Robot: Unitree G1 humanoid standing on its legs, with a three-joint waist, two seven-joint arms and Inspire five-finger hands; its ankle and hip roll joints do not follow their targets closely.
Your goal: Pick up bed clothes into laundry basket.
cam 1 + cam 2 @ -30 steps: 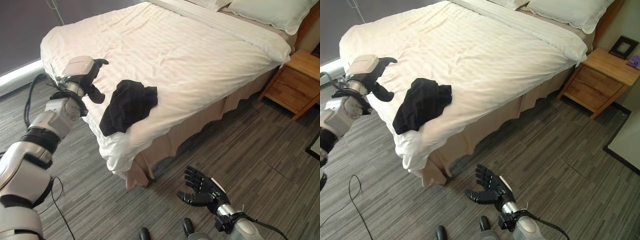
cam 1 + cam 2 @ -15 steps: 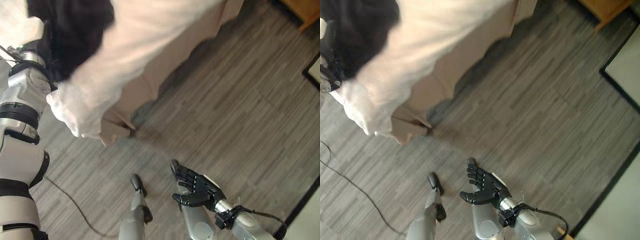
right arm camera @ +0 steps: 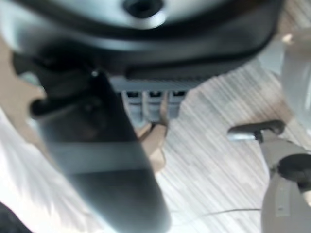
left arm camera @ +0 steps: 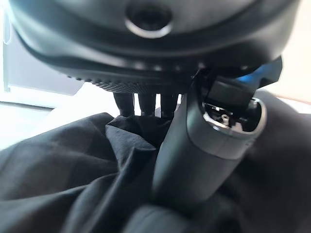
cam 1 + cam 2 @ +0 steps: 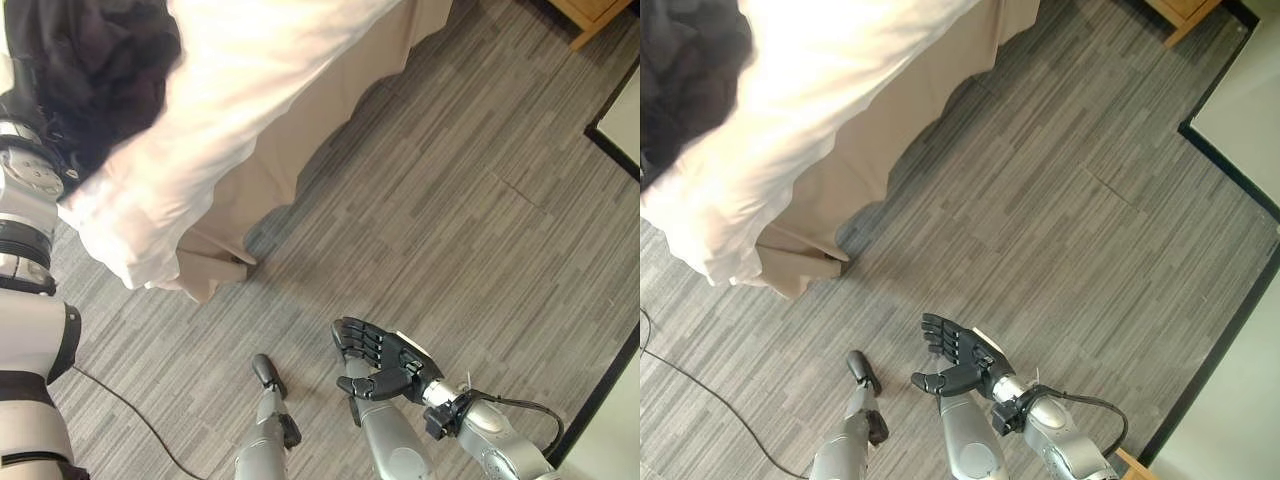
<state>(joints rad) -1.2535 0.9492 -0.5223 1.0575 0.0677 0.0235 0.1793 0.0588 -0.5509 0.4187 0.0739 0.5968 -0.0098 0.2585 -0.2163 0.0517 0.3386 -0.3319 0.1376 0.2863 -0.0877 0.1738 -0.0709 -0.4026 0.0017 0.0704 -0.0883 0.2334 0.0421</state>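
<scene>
Left wrist view is showing the left hand (image 4: pixel 194 145) closing its fingers and thumb into the black garment (image 4: pixel 63 184), which is lying at the bed (image 5: pixel 250 90) corner. Beside the bed, over the floor (image 5: pixel 480 200), the right hand (image 5: pixel 385 365) is hanging open, holding nothing. A shallow pinch could be letting the cloth slip, or snagging the sheet. Since the earlier frame, the camera has been tilting down.

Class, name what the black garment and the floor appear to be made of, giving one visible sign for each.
Black garment: soft matte woven fabric, likely cotton; it creases into folds around the left robot hand.
Floor: grey striped planks, probably low-pile carpet tile or vinyl; fine parallel lines, seams, no gloss.
</scene>
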